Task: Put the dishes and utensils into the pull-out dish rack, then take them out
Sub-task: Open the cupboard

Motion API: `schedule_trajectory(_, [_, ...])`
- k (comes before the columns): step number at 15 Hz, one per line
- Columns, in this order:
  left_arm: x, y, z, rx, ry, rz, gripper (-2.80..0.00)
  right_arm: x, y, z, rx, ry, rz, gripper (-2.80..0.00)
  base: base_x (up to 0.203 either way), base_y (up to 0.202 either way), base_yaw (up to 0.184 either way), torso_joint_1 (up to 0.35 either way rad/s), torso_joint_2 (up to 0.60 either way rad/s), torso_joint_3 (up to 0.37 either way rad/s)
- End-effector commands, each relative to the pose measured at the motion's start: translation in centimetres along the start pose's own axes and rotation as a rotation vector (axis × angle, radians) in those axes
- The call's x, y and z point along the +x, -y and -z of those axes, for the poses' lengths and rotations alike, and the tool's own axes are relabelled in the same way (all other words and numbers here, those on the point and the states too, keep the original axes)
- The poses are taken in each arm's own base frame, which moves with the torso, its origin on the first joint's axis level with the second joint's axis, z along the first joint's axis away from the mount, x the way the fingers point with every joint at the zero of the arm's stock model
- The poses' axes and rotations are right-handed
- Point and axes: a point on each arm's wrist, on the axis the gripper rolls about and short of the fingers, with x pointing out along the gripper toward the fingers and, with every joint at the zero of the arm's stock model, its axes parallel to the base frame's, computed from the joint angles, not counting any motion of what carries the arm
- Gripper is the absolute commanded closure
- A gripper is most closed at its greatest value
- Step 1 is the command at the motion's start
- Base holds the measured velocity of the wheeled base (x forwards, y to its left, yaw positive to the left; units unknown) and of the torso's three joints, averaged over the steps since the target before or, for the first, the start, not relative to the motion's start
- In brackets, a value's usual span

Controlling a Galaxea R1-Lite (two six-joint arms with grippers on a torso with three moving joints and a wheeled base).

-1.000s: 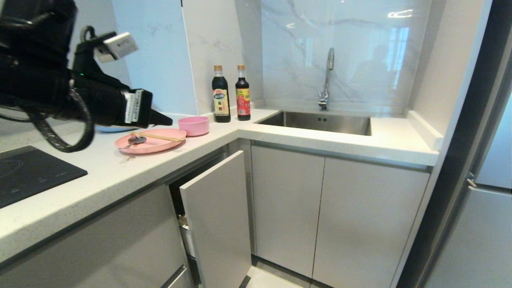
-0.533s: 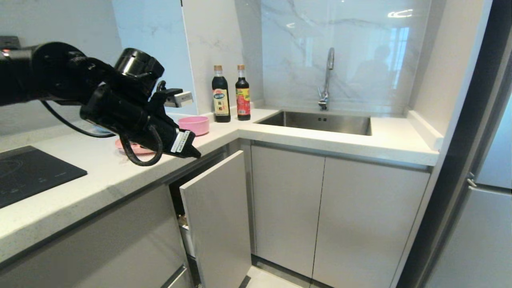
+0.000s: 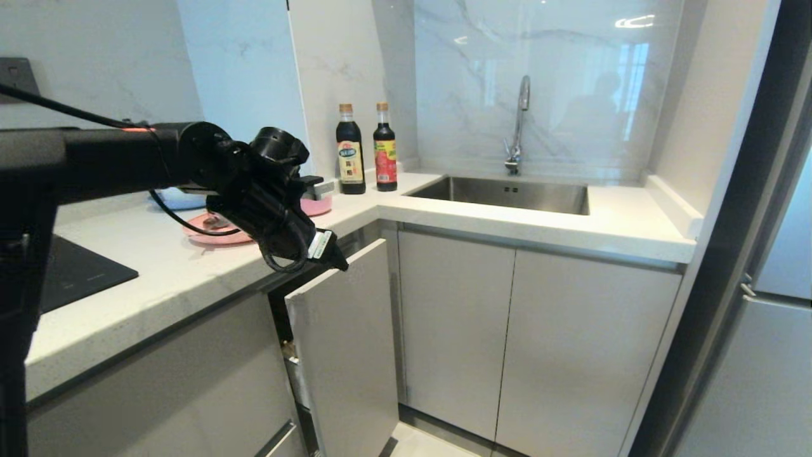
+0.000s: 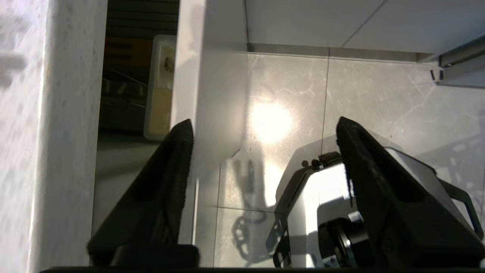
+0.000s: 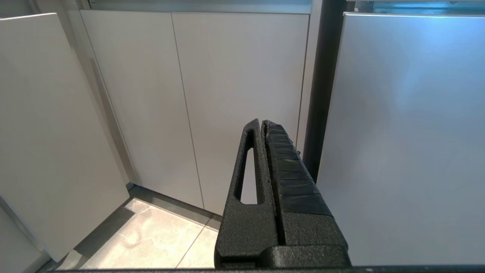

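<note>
The pull-out dish rack's light-grey cabinet front [image 3: 346,343] stands slightly pulled out below the counter. My left gripper [image 3: 330,254] points down just over its top edge and is open with nothing between its fingers. In the left wrist view the left gripper [image 4: 264,123] has one fingertip [image 4: 183,131] by that cabinet front [image 4: 187,76], and the rack's white plastic cup [image 4: 161,87] shows in the dark gap. The pink plate [image 3: 219,235] and pink bowl [image 3: 320,204] sit on the counter, partly behind my arm. The utensils are partly hidden. My right gripper [image 5: 261,122] hangs shut, low before the cabinet doors.
Two dark sauce bottles [image 3: 350,152] stand in the counter's corner, with the sink [image 3: 507,193] and tap to their right. A black hob [image 3: 76,273] lies at the left, a blue plate [image 3: 181,200] behind my arm. The robot's base [image 4: 333,212] shows on the tiled floor.
My left arm has swung down and to the right, from above the pink plate to the pulled-out cabinet front. Its gripper has gone from shut to open.
</note>
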Motion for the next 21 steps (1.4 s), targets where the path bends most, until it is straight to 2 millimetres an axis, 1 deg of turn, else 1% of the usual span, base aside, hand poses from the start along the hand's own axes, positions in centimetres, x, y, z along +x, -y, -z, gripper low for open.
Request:
schedule_trajectory(1, [3.1, -0.8, -0.1, -0.015, -0.032, -0.007, -2.80, 0.0, 0.0, 0.0, 0.000, -0.001, -0.002, 0.00, 0.000, 0.000, 0.000, 0.000, 0.00, 0.000])
schedule_trajectory(3, [4.6, -1.7, -0.2, -0.024, -0.027, -0.023, -2.80, 0.0, 0.0, 0.0, 0.000, -0.001, 0.000, 0.00, 0.000, 0.000, 0.000, 0.000, 0.00, 0.000])
schedule_trajectory(8, [6.8, -1.8, 0.1, -0.030, -0.051, -0.021, -2.80, 0.0, 0.0, 0.0, 0.000, -0.001, 0.000, 0.00, 0.000, 0.000, 0.000, 0.000, 0.00, 0.000])
schedule_trajectory(14, [7.6, -1.7, 0.3, -0.035, -0.069, -0.015, -2.80, 0.0, 0.0, 0.0, 0.000, -0.001, 0.000, 0.00, 0.000, 0.000, 0.000, 0.000, 0.00, 0.000])
schedule_trajectory(17, [7.6, -0.7, 0.1, -0.039, -0.067, -0.004, -2.80, 0.0, 0.0, 0.0, 0.000, -0.001, -0.001, 0.00, 0.000, 0.000, 0.000, 0.000, 0.00, 0.000])
schedule_trajectory(21, [8.3, 1.3, 0.1, -0.038, -0.083, 0.020, -2.80, 0.0, 0.0, 0.0, 0.000, -0.001, 0.000, 0.00, 0.000, 0.000, 0.000, 0.000, 0.00, 0.000])
